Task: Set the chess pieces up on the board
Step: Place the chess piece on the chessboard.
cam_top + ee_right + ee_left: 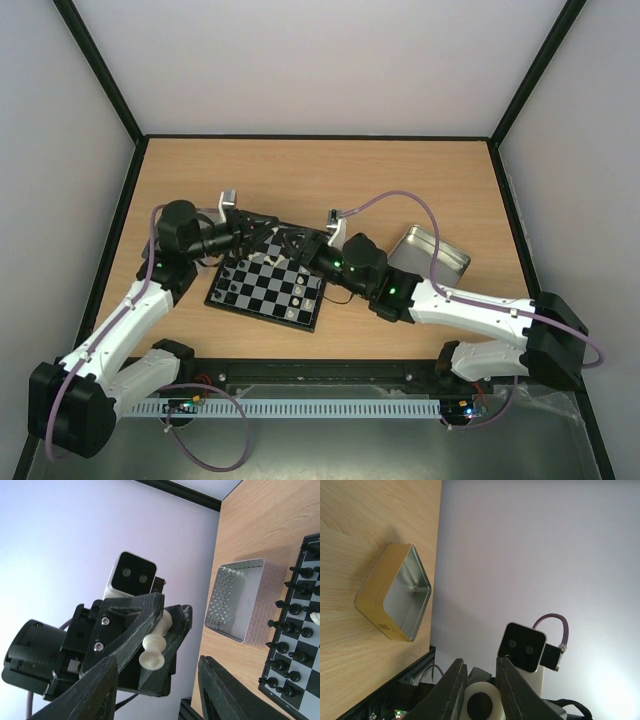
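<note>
The board (262,296) lies between the arms, with black pieces (232,282) on its left side and a few cream-white pieces (297,294) on its right. My left gripper (296,243) hovers over the board's far edge, shut on a cream-white piece (156,650). That piece's base shows between the fingers in the left wrist view (480,706). My right gripper (312,256) faces it, open and empty, its fingers (98,690) spread wide either side of the held piece. The board (300,645) with black pieces also shows in the right wrist view.
A silver tin (430,250) lies on the table right of the board; it shows gold-sided in the left wrist view (395,594). A pale textured basket (239,601) sits beside the board's black-piece side. Dark-framed walls enclose the table.
</note>
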